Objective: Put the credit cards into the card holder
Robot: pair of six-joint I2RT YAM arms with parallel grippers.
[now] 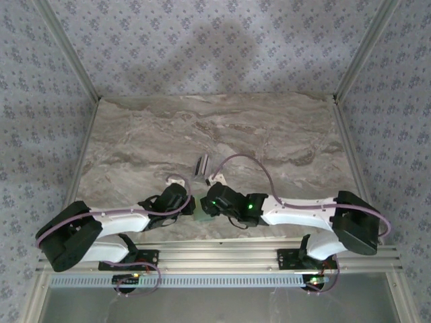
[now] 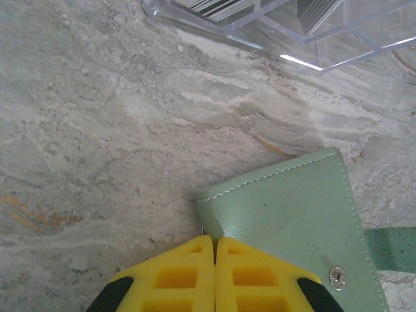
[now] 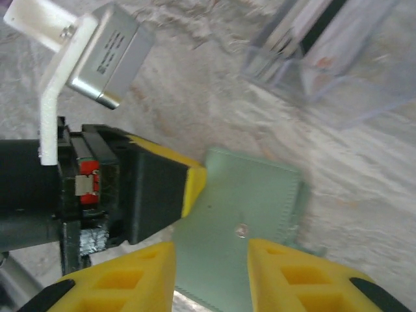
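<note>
My left gripper (image 2: pixel 214 244) is clenched, its fingertips together against the near corner of the card holder (image 2: pixel 292 214), which lies flat on the desk (image 2: pixel 97 130). I cannot tell whether it pins the holder. My right gripper (image 3: pixel 211 253) is partly open, straddling the holder's snap stud (image 3: pixel 241 229). Ahead of both grippers, past bare marble, the credit cards (image 2: pixel 214 6) stand in a clear tray (image 2: pixel 260 36), well apart from the holder.
</note>
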